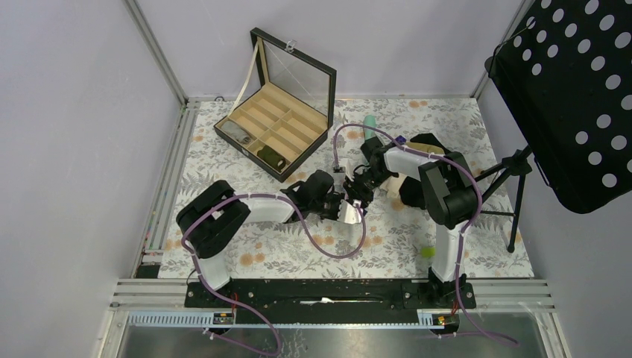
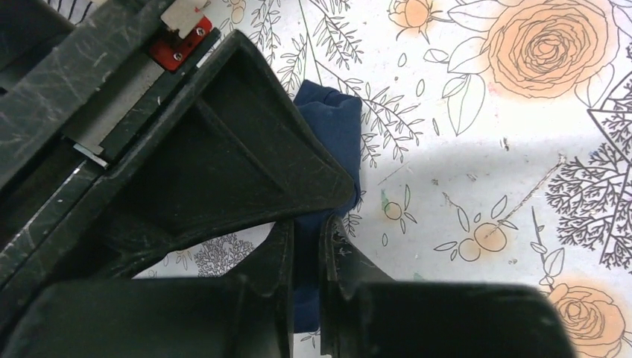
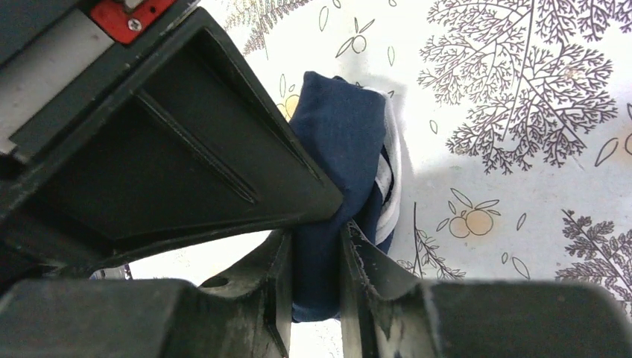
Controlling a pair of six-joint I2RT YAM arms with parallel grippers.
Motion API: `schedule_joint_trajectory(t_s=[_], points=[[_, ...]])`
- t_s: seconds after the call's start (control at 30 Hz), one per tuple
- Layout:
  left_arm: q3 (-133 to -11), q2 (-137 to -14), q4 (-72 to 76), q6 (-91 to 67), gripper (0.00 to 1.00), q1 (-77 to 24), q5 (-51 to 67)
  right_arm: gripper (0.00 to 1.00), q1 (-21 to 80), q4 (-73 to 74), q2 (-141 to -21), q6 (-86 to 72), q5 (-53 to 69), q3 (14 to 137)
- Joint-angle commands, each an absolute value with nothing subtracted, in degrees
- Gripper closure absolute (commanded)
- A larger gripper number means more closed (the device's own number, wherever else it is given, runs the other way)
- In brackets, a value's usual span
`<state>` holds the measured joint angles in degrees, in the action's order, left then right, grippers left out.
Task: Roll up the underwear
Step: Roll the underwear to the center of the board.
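Your left end effector [image 2: 305, 250] and right end effector [image 3: 317, 253] meet over the middle of the worktop [image 1: 257, 259]. An open divided box [image 1: 272, 130] sits well behind them, and a flat yellow-green piece [image 1: 427, 252] lies near the right arm's base. Each is clenched on the underwear [image 3: 343, 134], a navy bundle pinched between its fingers.

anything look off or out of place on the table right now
Nothing looks spilled or damaged. A small flat yellow-green piece lies stray near the table's front right edge. The underwear is pinched by the left gripper and the right gripper.
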<state>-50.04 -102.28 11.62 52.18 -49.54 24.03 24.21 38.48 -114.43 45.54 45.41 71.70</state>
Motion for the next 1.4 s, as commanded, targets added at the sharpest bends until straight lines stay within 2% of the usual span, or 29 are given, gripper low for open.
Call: schedule_joint_trajectory(t_s=[0.0,0.1,0.13,0.17,0.2,0.23,0.4,0.6,0.67,0.73,0.97,1.03,1.1,1.13,1.17,1.2,1.27,1.3,1.37], points=[[-52.44,-101.96,5.52,53.77,1.00,-49.71,24.45,0.67,22.90,41.72,-115.17,46.53,33.85,71.23],[-53.95,-101.56,0.67,49.85,1.00,-49.30,22.78,0.52,21.36,47.09,-112.77,43.74,34.58,79.16],[-55.04,-101.60,-2.76,48.23,1.00,-49.04,22.60,0.37,20.98,50.01,-112.61,42.80,35.24,82.80],[-55.66,-101.56,-5.68,46.90,1.00,-48.78,22.27,0.08,20.53,52.75,-112.39,41.57,35.66,86.46],[-55.79,-101.41,-7.86,45.84,1.00,-48.66,21.39,0.01,20.22,54.33,-111.65,40.47,35.83,88.93],[-55.79,-101.24,-9.44,44.87,1.00,-48.63,20.32,0.01,20.03,54.42,-110.14,39.39,35.38,90.56],[-57.97,-100.78,-18.94,38.67,1.00,-47.87,17.59,0.00,17.76,42.28,-99.05,29.95,26.51,89.10],[-65.77,-106.24,-32.10,30.82,1.00,-45.50,28.80,0.00,8.09,26.03,-87.97,16.91,23.52,74.42],[-67.94,-109.52,-34.87,28.35,1.00,-44.92,32.20,0.00,4.95,25.08,-85.21,18.32,31.87,68.91],[-70.58,-113.42,-37.39,25.52,1.00,-44.19,35.39,0.00,4.63,25.80,-81.90,20.48,34.59,64.98],[-75.97,-121.83,-38.61,17.65,1.00,-39.68,45.13,0.01,6.25,12.94,-58.57,24.74,24.48,46.93],[-77.38,-123.44,-39.13,17.53,1.00,-39.03,45.49,0.00,6.27,13.44,-55.51,28.48,28.95,42.28],[-78.85,-125.10,-40.07,17.59,0.99,-38.63,45.72,0.00,6.32,20.12,-55.68,34.90,35.83,40.35],[-79.66,-125.74,-40.40,17.51,0.99,-38.45,45.82,0.02,6.52,25.30,-56.54,40.69,39.27,40.24],[-80.49,-126.49,-40.88,17.68,0.99,-38.35,46.11,0.11,7.34,29.41,-57.64,45.36,41.74,40.04],[-81.21,-127.13,-41.42,17.81,0.99,-38.20,46.45,0.25,8.81,31.80,-58.71,48.60,41.96,39.52],[-82.65,-128.26,-42.45,18.07,0.99,-37.98,47.19,0.44,14.63,30.10,-60.27,50.73,38.24,38.78],[-83.35,-128.71,-43.13,18.29,0.99,-37.89,47.71,0.51,17.50,28.26,-60.77,51.13,36.65,38.97],[-84.59,-130.01,-44.87,18.60,0.99,-37.65,49.10,0.57,22.50,23.38,-61.09,51.68,34.83,39.60]])
